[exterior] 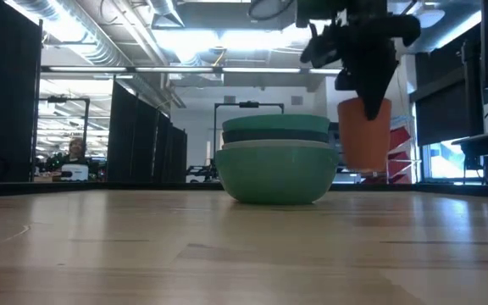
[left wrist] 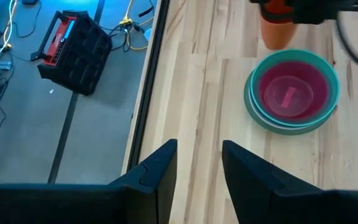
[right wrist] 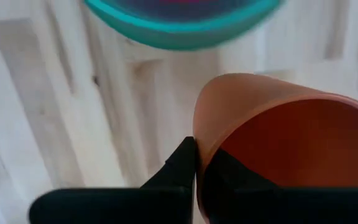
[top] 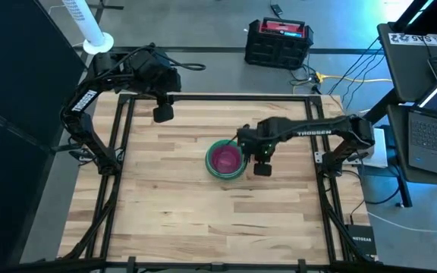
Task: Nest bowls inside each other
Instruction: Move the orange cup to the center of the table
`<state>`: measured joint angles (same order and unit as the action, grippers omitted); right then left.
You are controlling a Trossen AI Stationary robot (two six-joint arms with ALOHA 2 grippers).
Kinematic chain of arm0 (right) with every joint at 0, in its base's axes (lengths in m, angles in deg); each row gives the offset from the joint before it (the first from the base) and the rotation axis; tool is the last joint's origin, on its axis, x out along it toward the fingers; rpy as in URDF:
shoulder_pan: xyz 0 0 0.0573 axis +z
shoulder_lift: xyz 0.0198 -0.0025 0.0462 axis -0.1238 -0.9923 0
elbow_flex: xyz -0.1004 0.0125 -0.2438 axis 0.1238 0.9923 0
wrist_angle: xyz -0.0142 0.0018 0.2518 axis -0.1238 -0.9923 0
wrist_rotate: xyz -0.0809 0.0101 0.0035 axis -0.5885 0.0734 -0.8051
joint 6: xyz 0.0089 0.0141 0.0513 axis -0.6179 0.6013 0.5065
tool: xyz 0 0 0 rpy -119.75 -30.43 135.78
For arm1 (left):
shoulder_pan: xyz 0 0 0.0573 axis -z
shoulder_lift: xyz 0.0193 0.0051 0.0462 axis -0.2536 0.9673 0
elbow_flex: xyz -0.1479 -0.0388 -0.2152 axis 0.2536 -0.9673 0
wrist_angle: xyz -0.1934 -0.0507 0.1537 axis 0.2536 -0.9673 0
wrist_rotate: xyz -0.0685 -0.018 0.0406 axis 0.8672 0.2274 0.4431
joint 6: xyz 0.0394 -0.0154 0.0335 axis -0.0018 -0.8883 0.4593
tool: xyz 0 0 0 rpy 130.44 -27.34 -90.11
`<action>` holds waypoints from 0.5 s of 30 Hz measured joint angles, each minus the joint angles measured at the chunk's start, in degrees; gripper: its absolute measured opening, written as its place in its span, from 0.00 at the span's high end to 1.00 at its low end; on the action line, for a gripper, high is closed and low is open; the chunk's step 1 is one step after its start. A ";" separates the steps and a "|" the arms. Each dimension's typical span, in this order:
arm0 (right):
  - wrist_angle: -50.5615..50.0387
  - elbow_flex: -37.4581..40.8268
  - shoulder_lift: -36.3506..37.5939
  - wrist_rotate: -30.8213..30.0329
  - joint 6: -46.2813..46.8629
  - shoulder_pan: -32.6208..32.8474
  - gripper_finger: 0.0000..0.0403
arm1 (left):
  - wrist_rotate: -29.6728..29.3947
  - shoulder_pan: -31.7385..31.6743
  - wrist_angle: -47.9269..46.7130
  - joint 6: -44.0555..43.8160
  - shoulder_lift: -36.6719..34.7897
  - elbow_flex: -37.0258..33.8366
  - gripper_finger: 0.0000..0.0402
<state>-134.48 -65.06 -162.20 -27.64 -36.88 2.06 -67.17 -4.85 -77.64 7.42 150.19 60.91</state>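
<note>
Already the round plastic bowls (top: 225, 160) sit nested in one stack near the middle of the pale wooden surface (top: 203, 220) — sage green outermost in the low view, with white, dark teal and a lighter green rim showing above it, and the smaller magenta-pink bowl (left wrist: 288, 93) innermost. The nesting looks finished, so the step in hand seems to be an extra one: the small orange plastic cup (exterior: 364, 131).

The right gripper (top: 262, 167) hangs just beside the stack, its jaws clenched on the cup's rim, one finger inside the wall and one outside; the cup appears lifted off the wood, though I cannot be sure. The left gripper (top: 162, 112) waits near the far left corner, its jaws standing apart and grasping nothing.

Next, I judge, the cup must travel sideways over the pink bowl, staying above the stacked rims — then lower and release.
</note>
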 joint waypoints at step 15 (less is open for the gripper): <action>5.77 3.20 -1.53 0.99 5.02 4.32 1.00 | -0.01 0.06 -0.03 0.13 0.00 0.00 0.72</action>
<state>-128.71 -61.86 -163.74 -26.65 -31.86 6.38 -67.18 -4.79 -77.67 7.55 150.19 60.91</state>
